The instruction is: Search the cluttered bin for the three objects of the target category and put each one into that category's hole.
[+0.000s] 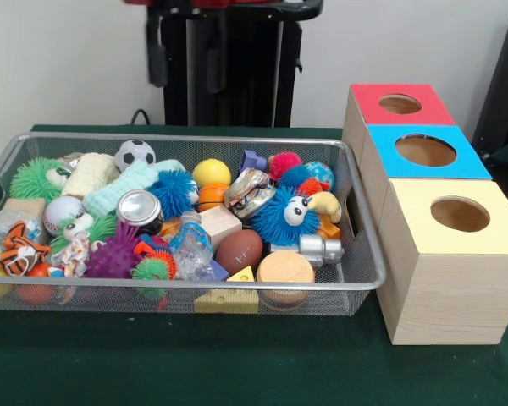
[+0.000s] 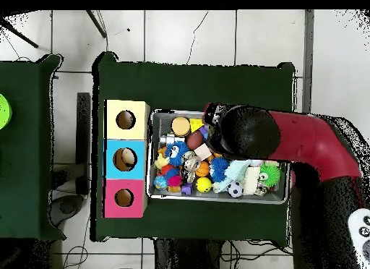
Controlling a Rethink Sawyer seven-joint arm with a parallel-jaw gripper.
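The wire mesh bin sits on the green table, full of toys; it also shows in the overhead view. One knotted rope toy of white cord with coloured strands lies at the front left, next to the striped tiger. I cannot pick out other rope toys in the clutter. The hole in the pale yellow box top is open; it shows overhead too. The arm's black end hangs high over the bin. The gripper under it is hidden.
A blue-topped box and a red-topped box stand in a row behind the yellow one. The bin holds spiky balls, a soccer ball, a can, a brown football and wooden blocks.
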